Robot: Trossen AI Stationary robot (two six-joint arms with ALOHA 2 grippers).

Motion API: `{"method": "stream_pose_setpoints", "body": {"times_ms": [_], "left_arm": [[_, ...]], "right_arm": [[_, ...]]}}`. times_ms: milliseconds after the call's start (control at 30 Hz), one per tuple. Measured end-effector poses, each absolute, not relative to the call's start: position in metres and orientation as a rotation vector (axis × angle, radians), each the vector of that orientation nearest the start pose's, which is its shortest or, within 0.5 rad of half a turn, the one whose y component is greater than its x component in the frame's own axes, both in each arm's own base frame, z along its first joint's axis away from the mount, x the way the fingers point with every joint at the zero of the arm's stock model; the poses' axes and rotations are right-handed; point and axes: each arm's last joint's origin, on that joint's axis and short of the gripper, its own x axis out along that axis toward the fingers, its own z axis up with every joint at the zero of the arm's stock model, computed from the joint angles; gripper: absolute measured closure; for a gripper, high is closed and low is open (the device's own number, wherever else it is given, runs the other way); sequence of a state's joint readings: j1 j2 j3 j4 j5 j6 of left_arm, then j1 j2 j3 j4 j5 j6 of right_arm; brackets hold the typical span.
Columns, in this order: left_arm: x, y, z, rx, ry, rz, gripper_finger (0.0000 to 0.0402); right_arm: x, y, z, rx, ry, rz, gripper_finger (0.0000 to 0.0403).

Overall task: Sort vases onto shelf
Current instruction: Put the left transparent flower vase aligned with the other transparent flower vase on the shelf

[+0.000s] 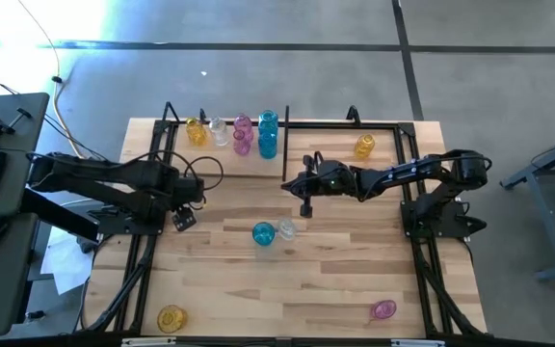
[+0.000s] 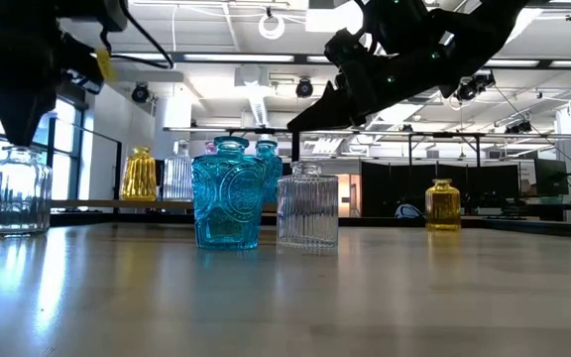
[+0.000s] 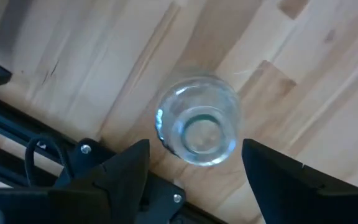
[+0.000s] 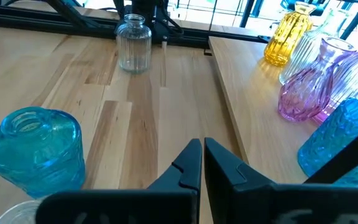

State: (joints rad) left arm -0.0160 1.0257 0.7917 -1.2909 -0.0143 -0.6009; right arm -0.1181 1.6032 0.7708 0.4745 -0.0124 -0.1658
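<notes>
We hovered our left gripper (image 3: pixel 194 165), jaws spread, over a clear vase (image 3: pixel 197 121), judging closing on it came next.

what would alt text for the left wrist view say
Looking straight down, the left end effector hangs open above a clear glass vase standing upright on the pale wood table, one dark finger on each side of it. Black frame parts cross one corner.
</notes>
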Motion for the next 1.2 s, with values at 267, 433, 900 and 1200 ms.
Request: {"method": "stream_pose_setpoints", "body": {"times_ms": [267,433,900,1200], "left_arm": [[0.14,0.001,0.229,-0.443,1.465,0.473,0.0156],[0.14,0.001,0.228,-0.455,1.473,0.46,0.0159],[0.146,0.0,0.221,-0.397,1.536,0.413,0.0232],[0.151,0.002,0.229,-0.378,1.5,0.407,0.026]], "right_arm": [[0.326,-0.038,0.193,-0.14,0.365,-0.075,0.0403],[0.326,-0.038,0.193,-0.14,0.365,-0.075,0.0403],[0.326,-0.038,0.192,-0.132,0.37,-0.075,0.0403],[0.326,-0.038,0.192,-0.133,0.371,-0.075,0.0403]]}}
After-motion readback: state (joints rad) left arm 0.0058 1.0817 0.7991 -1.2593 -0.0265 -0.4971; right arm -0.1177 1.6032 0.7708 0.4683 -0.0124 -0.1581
